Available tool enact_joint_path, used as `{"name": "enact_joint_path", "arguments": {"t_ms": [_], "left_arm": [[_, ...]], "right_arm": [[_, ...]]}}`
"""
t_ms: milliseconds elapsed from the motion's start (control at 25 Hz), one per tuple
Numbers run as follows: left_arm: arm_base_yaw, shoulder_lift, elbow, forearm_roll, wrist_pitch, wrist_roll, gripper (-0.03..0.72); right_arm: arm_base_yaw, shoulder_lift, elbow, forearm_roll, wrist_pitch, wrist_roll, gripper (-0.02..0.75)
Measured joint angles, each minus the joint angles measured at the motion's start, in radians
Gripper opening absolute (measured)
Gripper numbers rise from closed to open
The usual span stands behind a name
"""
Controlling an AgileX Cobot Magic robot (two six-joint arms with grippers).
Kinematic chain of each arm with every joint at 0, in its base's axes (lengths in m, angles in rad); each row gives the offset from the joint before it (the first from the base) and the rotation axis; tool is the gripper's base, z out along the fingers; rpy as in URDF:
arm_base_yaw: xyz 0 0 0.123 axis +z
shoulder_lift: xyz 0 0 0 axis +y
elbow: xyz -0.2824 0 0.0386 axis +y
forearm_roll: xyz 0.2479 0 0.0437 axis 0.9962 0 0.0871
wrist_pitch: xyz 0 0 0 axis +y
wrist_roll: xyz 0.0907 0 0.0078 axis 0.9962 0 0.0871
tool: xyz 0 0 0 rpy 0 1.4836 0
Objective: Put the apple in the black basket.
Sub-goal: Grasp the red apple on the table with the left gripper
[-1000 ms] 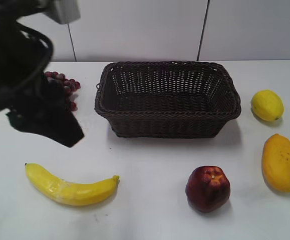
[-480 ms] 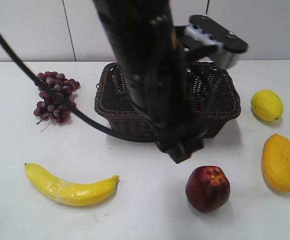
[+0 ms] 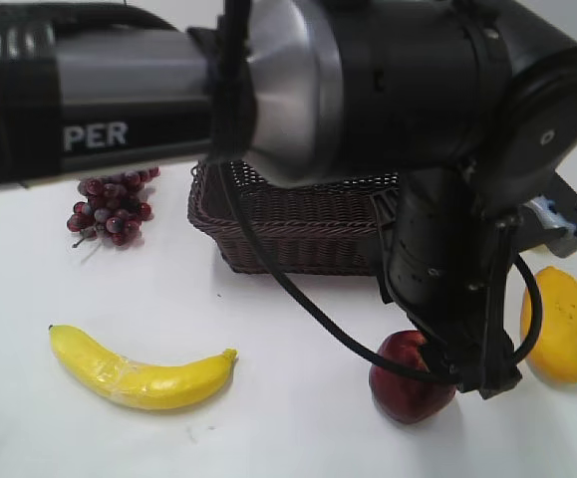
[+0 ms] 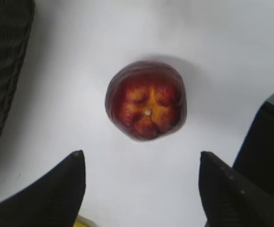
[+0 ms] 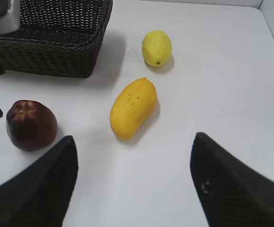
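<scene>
The dark red apple [image 3: 408, 386] lies on the white table in front of the black basket [image 3: 298, 224], at the right. My left arm reaches across the exterior view and its gripper [image 3: 472, 358] hangs just above the apple, partly hiding it. In the left wrist view the apple [image 4: 146, 106] lies stem-up, ahead of the open, empty jaws [image 4: 140, 153], with the basket wall [image 4: 4, 71] at the left. My right gripper [image 5: 134, 137] is open and empty above bare table; the apple [image 5: 31, 125] and the basket [image 5: 51, 42] lie to its left.
A banana [image 3: 139, 373] lies front left and a grape bunch [image 3: 109, 209] back left. A mango [image 3: 557, 324] lies right of the apple and also shows in the right wrist view [image 5: 133, 108], with a lemon [image 5: 156, 47] behind it.
My left arm has swung from the far left across the table to above the apple. It now hides much of the basket and the lemon. The fruits have not moved.
</scene>
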Motion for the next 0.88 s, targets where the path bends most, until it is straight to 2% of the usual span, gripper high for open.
{"name": "enact_joint_path", "arguments": {"t_ms": [280, 880], "left_arm": [[-0.006, 0.052, -0.011, 0.013, 0.001, -0.026, 0.626], [-0.003, 0.119, -0.035, 0.025, -0.071, -0.027, 0.625]], "right_arm": [[0.0, 0.0, 0.0, 0.0, 0.0, 0.0, 0.56], [0.0, 0.0, 0.0, 0.0, 0.0, 0.0, 0.56]]}}
